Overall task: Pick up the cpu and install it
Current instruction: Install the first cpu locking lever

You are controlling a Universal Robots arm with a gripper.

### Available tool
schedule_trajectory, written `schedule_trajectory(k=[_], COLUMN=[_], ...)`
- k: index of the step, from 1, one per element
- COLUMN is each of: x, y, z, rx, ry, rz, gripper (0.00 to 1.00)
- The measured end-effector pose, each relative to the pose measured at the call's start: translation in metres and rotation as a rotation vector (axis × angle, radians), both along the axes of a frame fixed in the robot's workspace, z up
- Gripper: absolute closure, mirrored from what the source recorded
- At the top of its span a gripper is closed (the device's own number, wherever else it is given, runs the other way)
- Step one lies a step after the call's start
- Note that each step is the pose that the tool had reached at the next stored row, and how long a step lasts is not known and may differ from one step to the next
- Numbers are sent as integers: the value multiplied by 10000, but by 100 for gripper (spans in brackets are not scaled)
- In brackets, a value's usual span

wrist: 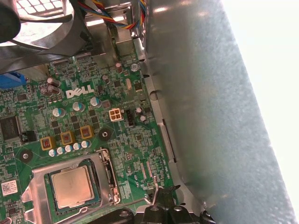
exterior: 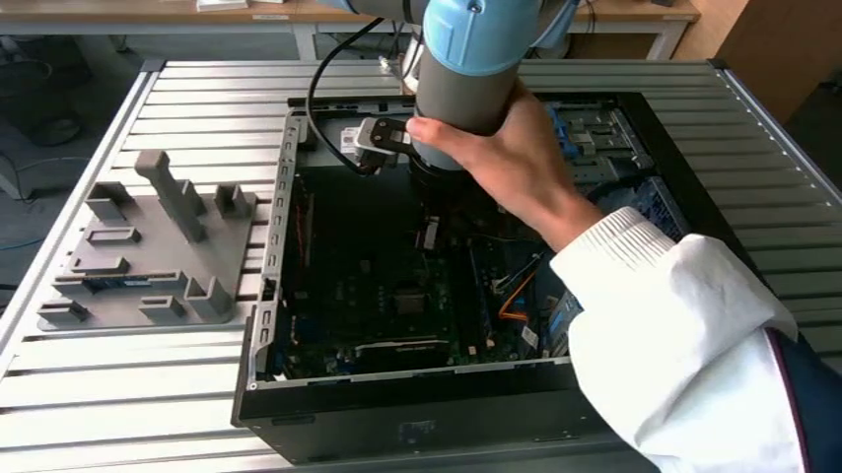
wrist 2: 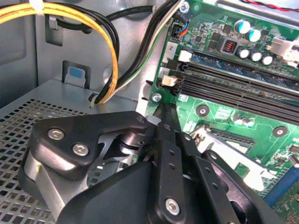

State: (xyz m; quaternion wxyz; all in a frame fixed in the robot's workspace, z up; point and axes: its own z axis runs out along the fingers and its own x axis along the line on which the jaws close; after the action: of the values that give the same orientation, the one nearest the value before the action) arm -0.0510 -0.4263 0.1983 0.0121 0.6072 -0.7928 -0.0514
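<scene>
- The robot arm [exterior: 460, 59] reaches down into an open computer case [exterior: 394, 394] resting on a slatted metal table [exterior: 132, 394].
- A person's hand [exterior: 507, 163] in a white sleeve [exterior: 684, 315] grips the arm's wrist.
- In the first wrist view, the cpu [wrist: 71, 186] sits in its motherboard socket [wrist: 39, 186], framed by the metal bracket.
- The gripper [wrist 2: 164, 114] hovers over the green motherboard [wrist 2: 233, 116] near the socket; its black fingers [wrist 2: 163, 140] appear drawn close together, holding nothing.
- A grey parts holder [exterior: 145, 256] lies beside the case, toward the exterior view's left.

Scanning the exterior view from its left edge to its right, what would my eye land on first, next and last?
Grey holder block → open computer case → a person's hand gripping the arm → the white sleeve.
</scene>
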Motion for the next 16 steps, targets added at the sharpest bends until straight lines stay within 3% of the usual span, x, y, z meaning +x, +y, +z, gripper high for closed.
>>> schedule_trajectory(k=[16], x=[0], y=[0], z=[0], rx=[0], ry=[0], rz=[0], gripper=[90])
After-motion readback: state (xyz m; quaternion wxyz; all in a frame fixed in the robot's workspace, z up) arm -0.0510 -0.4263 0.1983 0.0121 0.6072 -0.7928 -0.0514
